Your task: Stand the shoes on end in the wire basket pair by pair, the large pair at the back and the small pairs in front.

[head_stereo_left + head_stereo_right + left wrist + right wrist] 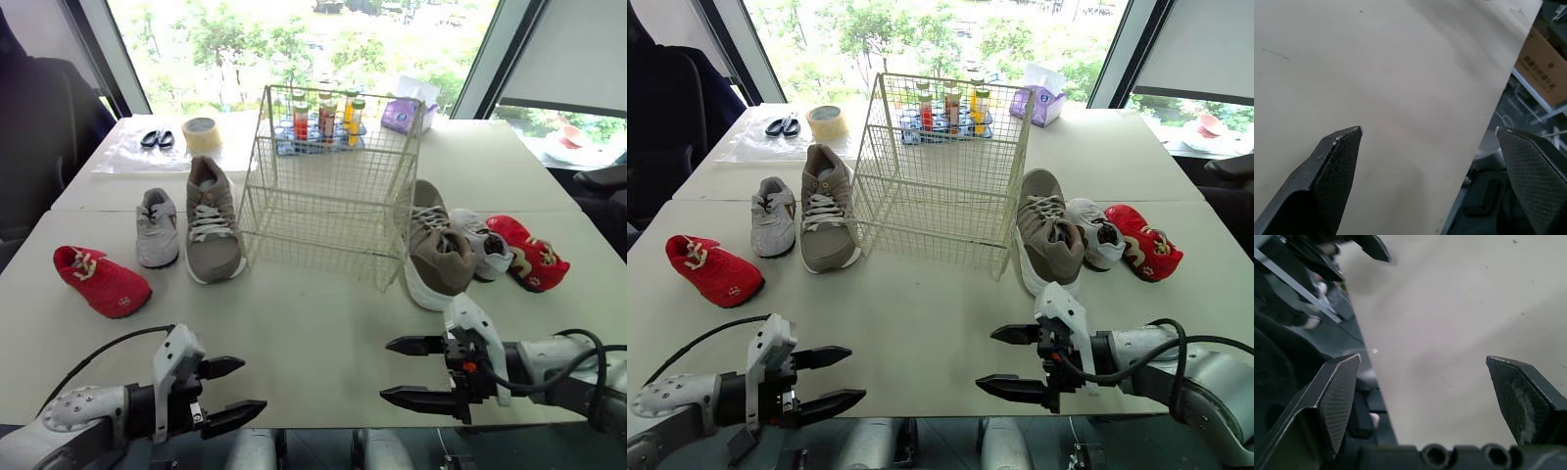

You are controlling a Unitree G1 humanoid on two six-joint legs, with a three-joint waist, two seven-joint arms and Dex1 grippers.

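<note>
The shoes lie flat on the table (313,323), none yet in the wire basket (333,186), which stands empty at the middle. A large tan shoe (212,220), a small grey shoe (157,228) and a small red shoe (101,281) are set to its left, and their mates (a second tan shoe (438,250) among them) to its right. The left gripper (253,384) and right gripper (385,369) are held over the near table edge, fingers spread, nothing grasped. The first step is judged not begun. A tan shoe should be gripped first and stood at the basket's back.
</note>
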